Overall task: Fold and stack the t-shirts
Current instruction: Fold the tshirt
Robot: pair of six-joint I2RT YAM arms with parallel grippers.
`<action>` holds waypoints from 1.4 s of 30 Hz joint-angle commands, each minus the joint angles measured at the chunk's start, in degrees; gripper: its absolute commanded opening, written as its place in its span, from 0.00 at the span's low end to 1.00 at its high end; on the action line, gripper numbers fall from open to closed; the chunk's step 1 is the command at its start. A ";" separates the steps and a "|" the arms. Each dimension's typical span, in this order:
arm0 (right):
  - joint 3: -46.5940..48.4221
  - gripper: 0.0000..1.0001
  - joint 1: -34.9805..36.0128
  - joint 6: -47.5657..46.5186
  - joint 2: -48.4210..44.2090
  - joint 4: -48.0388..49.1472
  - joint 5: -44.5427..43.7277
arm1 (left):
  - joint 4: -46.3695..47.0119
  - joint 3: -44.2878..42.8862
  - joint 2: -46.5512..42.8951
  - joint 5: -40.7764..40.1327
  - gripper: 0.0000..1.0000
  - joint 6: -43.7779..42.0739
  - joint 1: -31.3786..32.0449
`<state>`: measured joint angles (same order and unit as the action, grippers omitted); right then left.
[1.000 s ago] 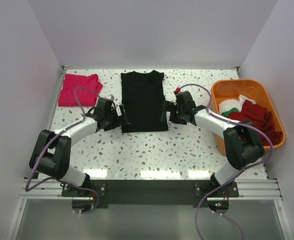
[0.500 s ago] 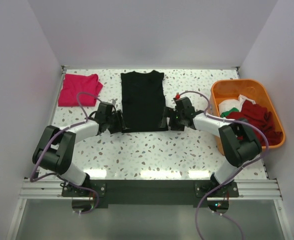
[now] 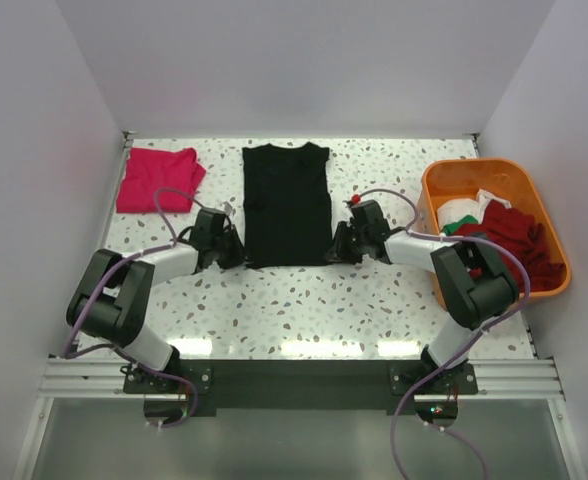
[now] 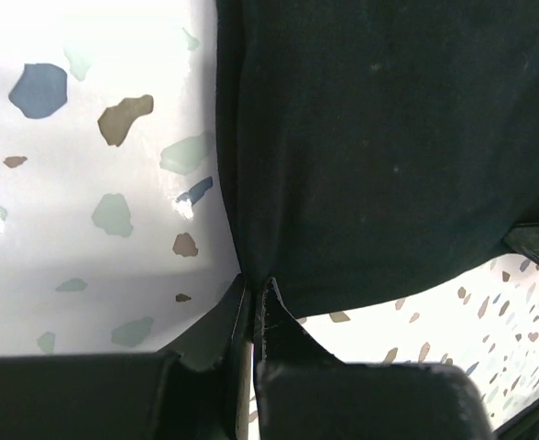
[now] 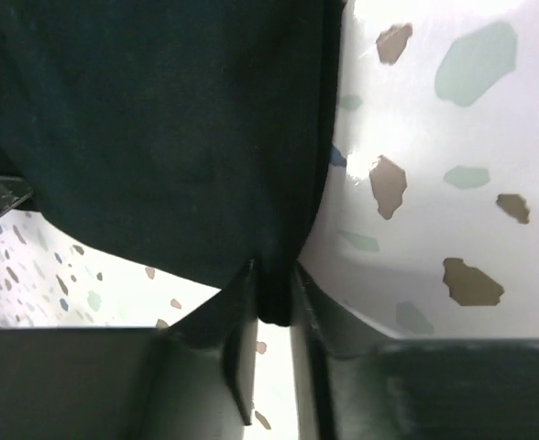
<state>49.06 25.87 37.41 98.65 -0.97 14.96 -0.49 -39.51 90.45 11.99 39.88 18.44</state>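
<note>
A black t-shirt [image 3: 286, 200] lies flat in the middle of the table, sides folded in to a long rectangle. My left gripper [image 3: 240, 252] is shut on its near left corner; in the left wrist view the jaws pinch the cloth's edge [image 4: 256, 275]. My right gripper [image 3: 336, 250] is shut on the near right corner, with a fold of black cloth [image 5: 274, 293] between its fingers. A folded pink-red t-shirt [image 3: 156, 178] rests at the far left. Dark red [image 3: 514, 235], white [image 3: 461, 212] and green shirts lie crumpled in the tub.
The orange tub [image 3: 444, 180] stands at the right edge of the speckled table [image 3: 304, 310], close to my right arm. White walls enclose the table on the left, back and right.
Both grippers slid down to the black shirt's near corners and closed on the cloth. The shirt itself has hardly moved.
</note>
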 commanded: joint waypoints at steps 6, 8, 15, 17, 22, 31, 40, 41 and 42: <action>-4.93 0.03 1.47 -2.42 -4.76 -5.79 1.12 | -3.63 6.01 -6.42 0.41 0.00 -0.42 1.51; -6.51 0.00 1.47 -3.30 -6.97 -7.72 2.52 | -7.32 7.07 -10.46 0.32 0.00 -1.03 2.13; -13.55 0.00 4.45 -6.38 -18.13 -17.03 7.10 | -17.95 12.52 -24.79 0.05 0.00 1.60 10.63; -14.68 0.00 6.82 -6.73 -22.61 -22.04 6.57 | -21.56 12.96 -29.18 0.14 0.00 3.18 12.14; -17.15 0.00 8.23 -4.37 -32.89 -29.68 7.53 | -32.27 10.94 -38.31 -1.89 0.00 3.98 13.29; -11.45 0.00 8.41 -3.83 -42.14 -35.57 8.78 | -33.70 7.17 -44.75 0.67 0.00 4.69 13.47; 2.08 0.00 7.71 -8.05 -37.05 -40.86 0.86 | -32.75 -3.91 -40.54 -8.47 0.00 1.96 13.47; 4.27 0.00 7.53 -8.23 -36.43 -41.21 -0.18 | -31.95 -4.43 -40.19 -8.73 0.00 1.70 13.47; 5.07 0.00 7.01 -8.49 -35.99 -40.95 -0.54 | -31.33 -6.01 -39.05 -10.39 0.00 1.43 13.47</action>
<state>49.36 33.91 31.33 61.47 -39.07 18.37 -33.56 -41.17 50.04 7.05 43.51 32.05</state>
